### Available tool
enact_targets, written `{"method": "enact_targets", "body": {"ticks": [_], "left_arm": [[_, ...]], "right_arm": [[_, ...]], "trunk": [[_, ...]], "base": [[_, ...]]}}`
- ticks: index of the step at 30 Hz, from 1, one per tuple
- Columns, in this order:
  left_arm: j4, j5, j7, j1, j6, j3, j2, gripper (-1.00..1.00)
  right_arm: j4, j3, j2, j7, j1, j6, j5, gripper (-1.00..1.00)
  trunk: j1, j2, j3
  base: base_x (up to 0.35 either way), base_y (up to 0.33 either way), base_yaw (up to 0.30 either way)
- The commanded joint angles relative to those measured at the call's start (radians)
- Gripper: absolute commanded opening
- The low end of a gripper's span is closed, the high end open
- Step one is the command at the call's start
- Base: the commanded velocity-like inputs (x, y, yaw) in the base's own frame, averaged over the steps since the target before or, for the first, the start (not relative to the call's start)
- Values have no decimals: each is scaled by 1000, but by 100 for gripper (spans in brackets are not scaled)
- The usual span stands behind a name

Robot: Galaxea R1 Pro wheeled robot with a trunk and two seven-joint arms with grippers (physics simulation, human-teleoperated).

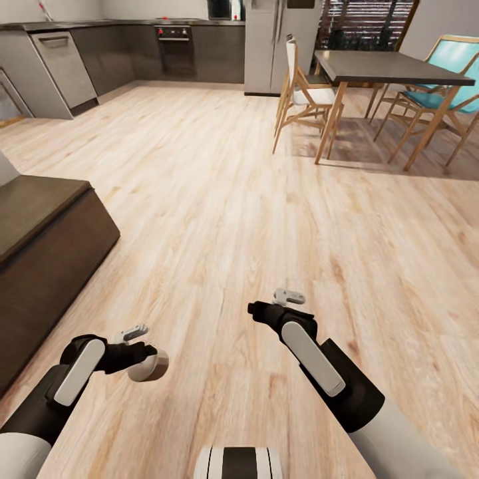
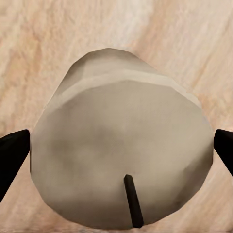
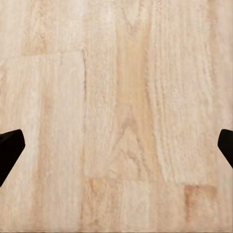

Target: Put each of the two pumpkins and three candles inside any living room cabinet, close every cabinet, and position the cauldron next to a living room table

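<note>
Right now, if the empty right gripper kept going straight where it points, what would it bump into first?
Probably the wooden floor. The right gripper is open and empty, and bare planks lie ahead between its fingertips.

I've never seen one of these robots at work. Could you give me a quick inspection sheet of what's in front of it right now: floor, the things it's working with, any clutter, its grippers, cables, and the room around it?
Surface: pale wood plank floor, bare ahead of the robot.
Job's things: one candle, cream-sided with a dark wick, held in the left gripper; dark-brown cabinet at the left, its front seen too steeply to tell whether it is closed.
Clutter: nothing seen.
Grippers: left shut on the candle; right gripper open, nothing between its fingers.
Cables: nothing seen.
Surroundings: dining table with chairs ahead to the right; grey kitchen units and refrigerator at the back.
</note>
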Motion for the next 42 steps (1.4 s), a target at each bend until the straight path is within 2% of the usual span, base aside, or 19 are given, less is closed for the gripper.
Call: {"method": "enact_targets", "body": {"ticks": [1,6,13,16,17,19,21,31,42], "left_arm": [[-1,10,11,0,1,-3,1,-100],[-1,6,12,0,0,-4,-2,-100],[-3,6,14,0,0,-13,-5,-100],[-8,5,44,0,-1,-39,-7,-100],[-19,5,75,0,-1,-54,-8,-100],[-36,7,119,0,-2,-66,-11,-100],[-42,8,137,0,-2,-70,-13,-100],[-46,7,147,1,-2,-74,-13,-100],[-46,7,149,1,-2,-75,-14,-100]], "right_arm": [[-1,2,-1,-8,-1,3,-7,100],[1,3,0,-8,-1,4,-7,100],[3,4,1,-7,-1,3,-7,100],[3,4,1,-7,-1,3,-6,100],[3,4,1,-7,-1,3,-6,100],[3,5,1,-7,-1,3,-6,100],[2,5,1,-7,-1,4,-6,100],[2,7,3,-7,-1,5,-6,100],[2,7,5,-7,-1,5,-6,100]], "trunk": [[-1,0,3],[-3,1,18],[-3,1,12],[-3,1,9],[-3,1,8],[-3,1,7],[-3,1,5],[-3,1,-4],[-3,1,-14]], "base": [[-319,0,176],[-328,0,222],[-329,0,242],[-318,-6,244],[-318,-61,244],[-315,-92,244],[-303,-139,244],[-266,-188,244],[-9,-142,244]]}}
